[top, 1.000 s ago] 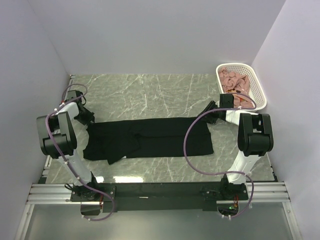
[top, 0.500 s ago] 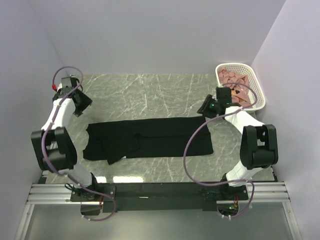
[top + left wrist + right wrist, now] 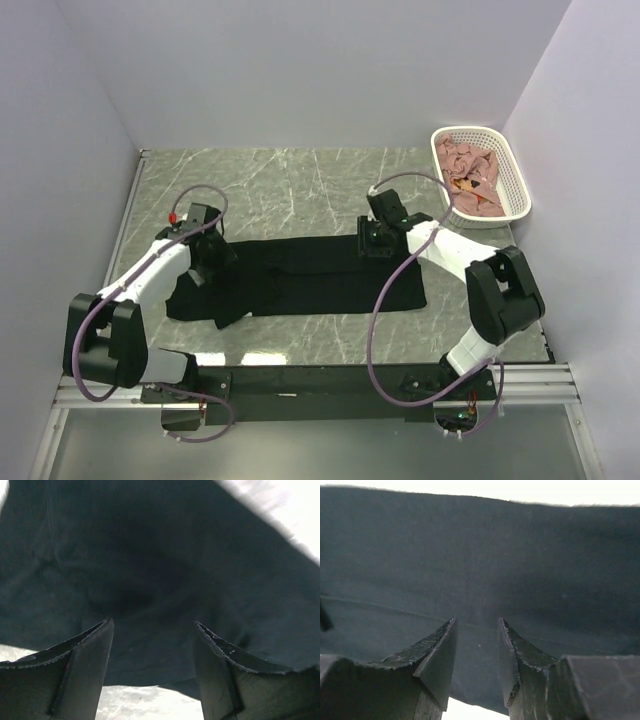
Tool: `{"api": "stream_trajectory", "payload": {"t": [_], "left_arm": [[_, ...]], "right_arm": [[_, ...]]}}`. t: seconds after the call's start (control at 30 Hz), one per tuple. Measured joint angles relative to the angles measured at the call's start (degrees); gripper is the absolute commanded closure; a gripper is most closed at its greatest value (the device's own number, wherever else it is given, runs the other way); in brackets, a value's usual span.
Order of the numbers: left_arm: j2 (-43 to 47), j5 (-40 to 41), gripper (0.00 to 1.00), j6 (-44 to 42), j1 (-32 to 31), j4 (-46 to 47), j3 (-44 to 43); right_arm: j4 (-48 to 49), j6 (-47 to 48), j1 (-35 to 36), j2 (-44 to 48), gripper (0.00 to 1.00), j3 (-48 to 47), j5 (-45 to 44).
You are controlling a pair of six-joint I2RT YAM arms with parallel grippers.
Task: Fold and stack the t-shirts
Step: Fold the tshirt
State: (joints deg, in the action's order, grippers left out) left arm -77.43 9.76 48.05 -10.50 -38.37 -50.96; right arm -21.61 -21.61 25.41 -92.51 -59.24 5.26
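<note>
Basket (image 3: 520, 195) of pink shirts (image 3: 468, 172) sits well apart, on your right. Arms stoop over black t-shirt (image 3: 310, 275): left fingers (image 3: 85, 660) wide, right fingers (image 3: 436, 655) narrow, both empty.

One t-shirt (image 3: 310, 280) lies spread across the table (image 3: 290, 185); more t-shirts (image 3: 465, 165) fill the basket (image 3: 517, 180) back-right.

Matt black cloth t-shirt (image 3: 320, 275), glossy marbled table (image 3: 280, 190), white plastic lattice basket (image 3: 521, 186)

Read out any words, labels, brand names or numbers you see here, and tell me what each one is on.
No readable text anywhere.
The black t-shirt is plain; the pink t-shirts and white basket show no print; the marble table has only veining.
Both wrist views show just dark cloth.
</note>
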Motion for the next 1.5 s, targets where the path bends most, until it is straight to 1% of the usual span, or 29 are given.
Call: {"api": "stream_trajectory", "payload": {"t": [0.1,0.2,0.3,0.37,0.4,0.5,0.63,0.73,0.87,1.0,1.13,1.17,1.27,1.37,1.43,1.5], "left_arm": [[-0.3,-0.5,0.36,2.3,-0.8,0.0,3.1],[-1.9,-1.0,0.38,3.8,-0.9,2.1,3.5],[-5.7,-0.9,0.39,4.8,-0.9,4.9,3.3],[-10.4,-0.6,0.40,4.9,-0.9,5.7,2.1],[-13.0,-0.5,0.40,4.7,-0.7,4.0,-0.2],[-19.5,0.3,0.39,3.1,0.0,2.9,-7.3],[-29.1,1.1,0.36,-2.3,0.7,0.7,-19.2],[-34.9,1.5,0.34,-7.5,0.7,0.9,-27.2],[-40.8,1.9,0.30,-14.8,-0.1,1.4,-35.8],[-46.4,1.7,0.24,-21.7,-1.5,1.6,-44.1],[-52.1,1.5,0.21,-26.3,-2.6,2.0,-52.9],[-53.9,1.2,0.19,-26.9,-2.9,1.6,-55.8],[-58.6,0.4,0.17,-28.4,-3.4,1.1,-63.2],[-62.2,-0.3,0.14,-29.6,-4.1,1.0,-69.2],[-64.1,-0.6,0.13,-30.4,-4.5,1.6,-72.1],[-65.4,-1.0,0.06,-30.9,-4.9,2.6,-74.0]], "right_arm": [[-0.3,0.1,1.4,-2.1,0.55,0.0,-0.7],[-0.3,0.0,2.4,-4.9,0.55,0.0,-0.9],[-0.2,-0.2,3.5,-6.9,0.55,0.7,-1.1],[0.2,-0.4,4.4,-7.0,0.55,0.7,-1.7],[0.1,-0.5,4.9,-7.0,0.55,0.7,-2.3],[0.1,-1.2,6.4,-6.8,0.55,1.1,-3.5],[0.1,-2.6,9.5,-4.9,0.56,3.2,-3.6],[-0.6,-4.4,13.7,-3.3,0.56,5.0,-2.6],[-1.9,-7.6,24.0,-3.2,0.55,4.9,1.3],[-4.3,-10.4,33.2,-7.0,0.55,0.8,5.3],[-8.4,-10.6,39.3,-15.0,0.55,-9.8,7.2],[-8.9,-10.5,40.0,-16.7,0.55,-12.2,7.4],[-10.0,-10.2,40.7,-20.7,0.55,-17.9,8.0],[-10.7,-9.7,40.4,-22.7,0.55,-20.9,7.6],[-11.4,-9.4,40.0,-23.1,0.52,-21.9,7.4],[-12.2,-9.1,39.7,-23.1,0.49,-22.2,7.0]]}}
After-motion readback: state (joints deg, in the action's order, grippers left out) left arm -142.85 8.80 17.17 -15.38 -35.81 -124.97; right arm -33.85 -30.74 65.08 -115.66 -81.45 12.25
